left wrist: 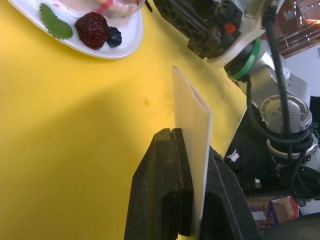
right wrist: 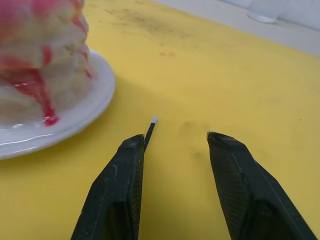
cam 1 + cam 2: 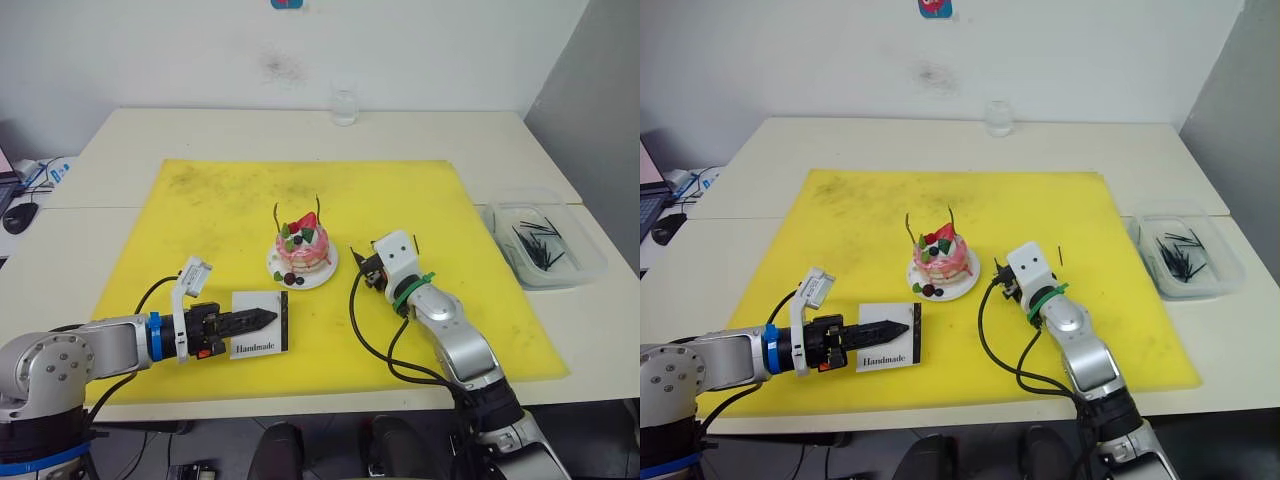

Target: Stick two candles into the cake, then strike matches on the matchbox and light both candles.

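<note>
Pinching the flat white matchbox (image 3: pixel 259 322) shut by one edge, at 7 o'clock from the cake (image 3: pixel 302 251), the left jaws (image 3: pixel 268 318) should squeeze softly since it looks light and easy to crush, while the right jaws (image 2: pixel 174 142) sit part open beside a thin, snappable match (image 2: pixel 149 131).

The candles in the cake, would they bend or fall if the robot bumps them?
Probably. The two candles look very thin and wavy, so they likely flex or snap. They stand tall in the small cake, so a nudge from the right tool might tilt them.
</note>
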Tool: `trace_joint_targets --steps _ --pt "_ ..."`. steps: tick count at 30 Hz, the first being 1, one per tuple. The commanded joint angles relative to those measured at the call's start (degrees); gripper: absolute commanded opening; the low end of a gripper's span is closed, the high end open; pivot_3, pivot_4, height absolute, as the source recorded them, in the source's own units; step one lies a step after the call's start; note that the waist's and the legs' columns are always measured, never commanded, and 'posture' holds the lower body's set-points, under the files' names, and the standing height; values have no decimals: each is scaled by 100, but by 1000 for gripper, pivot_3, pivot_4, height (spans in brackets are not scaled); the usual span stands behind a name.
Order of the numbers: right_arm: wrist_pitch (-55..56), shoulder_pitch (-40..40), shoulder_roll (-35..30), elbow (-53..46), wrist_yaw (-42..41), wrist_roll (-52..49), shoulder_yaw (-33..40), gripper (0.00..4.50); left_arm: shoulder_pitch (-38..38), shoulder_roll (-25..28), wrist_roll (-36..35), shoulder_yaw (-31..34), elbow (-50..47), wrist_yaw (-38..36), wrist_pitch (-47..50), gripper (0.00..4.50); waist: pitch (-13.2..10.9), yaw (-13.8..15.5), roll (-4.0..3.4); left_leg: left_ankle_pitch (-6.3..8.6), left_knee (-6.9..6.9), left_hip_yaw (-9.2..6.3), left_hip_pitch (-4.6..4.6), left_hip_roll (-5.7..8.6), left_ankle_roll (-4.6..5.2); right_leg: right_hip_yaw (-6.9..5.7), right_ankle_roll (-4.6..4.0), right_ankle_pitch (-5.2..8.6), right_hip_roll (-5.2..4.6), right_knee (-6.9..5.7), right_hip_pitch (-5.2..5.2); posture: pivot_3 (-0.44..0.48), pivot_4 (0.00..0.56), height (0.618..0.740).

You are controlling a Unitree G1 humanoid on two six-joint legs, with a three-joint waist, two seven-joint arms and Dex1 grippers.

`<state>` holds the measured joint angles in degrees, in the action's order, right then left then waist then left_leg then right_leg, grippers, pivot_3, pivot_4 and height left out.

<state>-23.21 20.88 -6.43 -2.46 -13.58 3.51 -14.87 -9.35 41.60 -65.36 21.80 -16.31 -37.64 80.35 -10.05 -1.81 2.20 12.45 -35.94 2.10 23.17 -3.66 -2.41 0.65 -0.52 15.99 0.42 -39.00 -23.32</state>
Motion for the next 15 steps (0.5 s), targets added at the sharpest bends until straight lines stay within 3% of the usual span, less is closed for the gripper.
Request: trace_joint_targets --steps 1,15 --pt "193 113 199 11 129 32 15 2040 -60 74 -102 11 -94 -22 -107 0 0 0 0 0 0 0 1 0 0 0 1 0 0 0 -1 0 150 740" --pt "545 69 472 239 149 89 36 2040 -95 56 -28 -88 -35 -6 -219 0 0 -1 0 0 -1 -1 3 -1 0 -1 2 0 0 -2 -3 0 150 740"
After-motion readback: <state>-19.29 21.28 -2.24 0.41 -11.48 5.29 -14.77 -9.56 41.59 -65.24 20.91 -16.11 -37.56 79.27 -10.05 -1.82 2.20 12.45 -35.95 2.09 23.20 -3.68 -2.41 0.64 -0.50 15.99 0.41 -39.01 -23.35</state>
